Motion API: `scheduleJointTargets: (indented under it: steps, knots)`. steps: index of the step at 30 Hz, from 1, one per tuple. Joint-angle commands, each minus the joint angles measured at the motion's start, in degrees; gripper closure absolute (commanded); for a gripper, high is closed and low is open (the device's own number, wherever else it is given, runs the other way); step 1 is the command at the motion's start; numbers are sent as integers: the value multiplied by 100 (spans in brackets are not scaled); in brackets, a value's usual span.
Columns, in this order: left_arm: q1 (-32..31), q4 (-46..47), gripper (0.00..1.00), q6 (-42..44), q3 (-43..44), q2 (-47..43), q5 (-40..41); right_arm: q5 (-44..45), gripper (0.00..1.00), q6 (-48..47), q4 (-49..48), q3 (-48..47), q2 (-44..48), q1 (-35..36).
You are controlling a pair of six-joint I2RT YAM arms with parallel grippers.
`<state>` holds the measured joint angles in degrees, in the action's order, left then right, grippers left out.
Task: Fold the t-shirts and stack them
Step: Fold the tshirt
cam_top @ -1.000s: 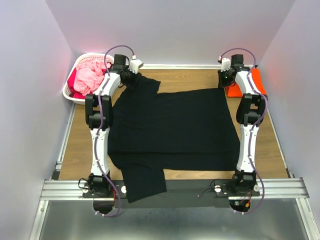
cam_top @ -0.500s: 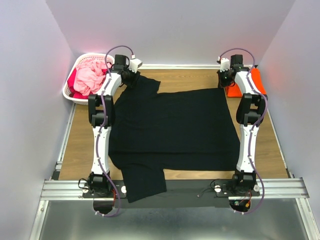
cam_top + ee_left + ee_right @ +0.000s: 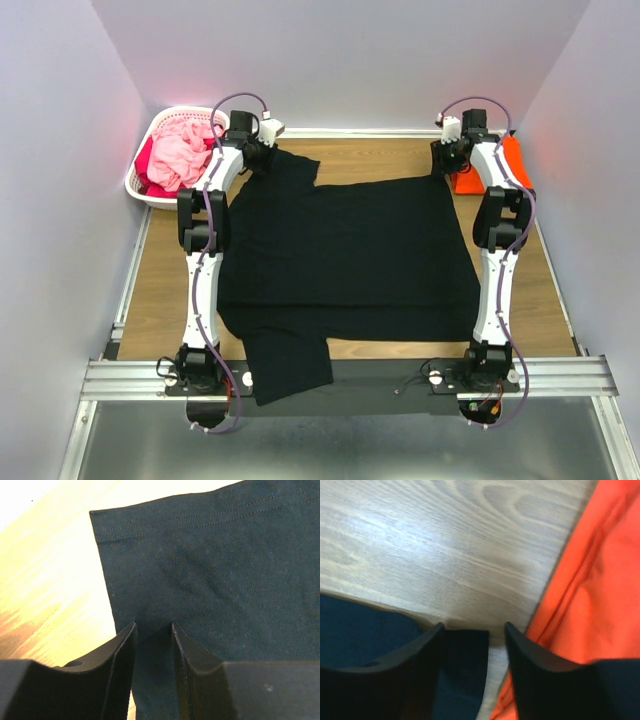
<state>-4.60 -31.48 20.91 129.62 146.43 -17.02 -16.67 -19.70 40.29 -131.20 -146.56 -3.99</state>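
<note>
From above, the black shirt (image 3: pixel 345 255) lies spread flat across the table (image 3: pixel 160 290), the orange shirt (image 3: pixel 512 160) at the far right corner. Left wrist view: the left pincer (image 3: pixel 153 627) is part open over the black shirt's sleeve edge. Right wrist view: the right pincer (image 3: pixel 472 627) is open at the black shirt's corner beside the orange shirt.

The big shirt (image 3: pixel 345 250) was plain black, the other shirt (image 3: pixel 500 165) bright orange. The basket (image 3: pixel 148 150) was white, holding pink and red cloth (image 3: pixel 175 155). The table (image 3: pixel 160 280) was light wood-grain.
</note>
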Motion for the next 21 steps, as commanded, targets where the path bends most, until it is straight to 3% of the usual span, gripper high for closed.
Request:
scheduleJointTargets:
  steps: [1, 7, 21]
  knots:
    - [38, -130, 59, 19, 98, 184, 67, 58, 36, 370, 392, -134, 49, -137]
    - [38, -121, 59, 10, 90, 184, 67, 41, 34, 432, 392, 15, 66, -199]
    - [38, -121, 59, -8, 125, 210, 67, -161, 42, 582, 532, 419, 224, -199]
